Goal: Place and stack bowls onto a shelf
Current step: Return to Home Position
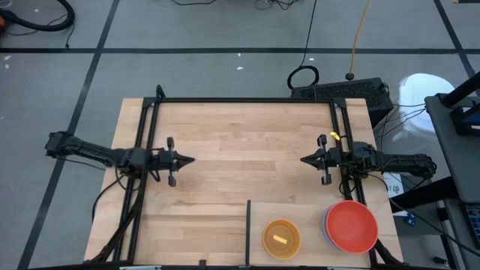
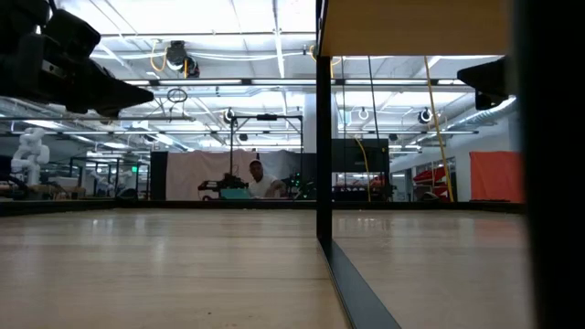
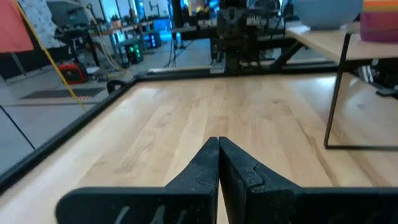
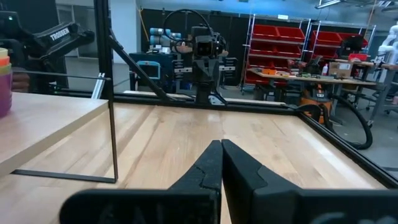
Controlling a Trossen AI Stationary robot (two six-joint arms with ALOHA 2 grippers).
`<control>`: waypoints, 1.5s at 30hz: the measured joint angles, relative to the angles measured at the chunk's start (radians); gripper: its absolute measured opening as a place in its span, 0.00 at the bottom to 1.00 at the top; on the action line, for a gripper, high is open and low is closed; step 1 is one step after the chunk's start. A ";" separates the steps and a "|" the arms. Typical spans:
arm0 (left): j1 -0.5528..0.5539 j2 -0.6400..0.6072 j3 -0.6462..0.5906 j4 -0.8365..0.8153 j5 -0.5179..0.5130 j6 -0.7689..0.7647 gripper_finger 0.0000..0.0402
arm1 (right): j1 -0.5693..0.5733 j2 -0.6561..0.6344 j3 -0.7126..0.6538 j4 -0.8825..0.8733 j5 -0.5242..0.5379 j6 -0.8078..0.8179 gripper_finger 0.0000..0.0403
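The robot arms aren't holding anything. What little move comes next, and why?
Probably park and stop: the left pincer and right pincer are shut and empty, and the yellow bowl and red bowl already sit on the shelf.

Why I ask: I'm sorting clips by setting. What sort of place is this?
Probably a robotics lab or workshop: racks of red bins, cluttered workbenches, and exposed ceiling pipes with strip lights beyond the table.

It was a robotics lab: red bin racks (image 4: 280, 59) stood beyond the desk (image 4: 186, 143), strip lights (image 2: 210, 27) ran overhead, and cables (image 1: 307, 52) lay on the floor (image 1: 225, 67) at 12 o'clock.
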 joint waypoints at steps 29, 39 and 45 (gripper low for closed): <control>0.161 -0.395 0.002 -0.281 0.207 0.005 0.02 | 0.000 0.002 0.000 0.001 -0.001 0.000 0.00; 0.175 -0.395 0.002 -0.282 0.207 0.048 0.02 | 0.000 0.002 0.000 0.001 -0.002 0.000 0.00; 0.175 -0.395 0.000 -0.265 0.206 0.048 0.02 | 0.000 0.002 0.000 0.002 -0.002 0.000 0.00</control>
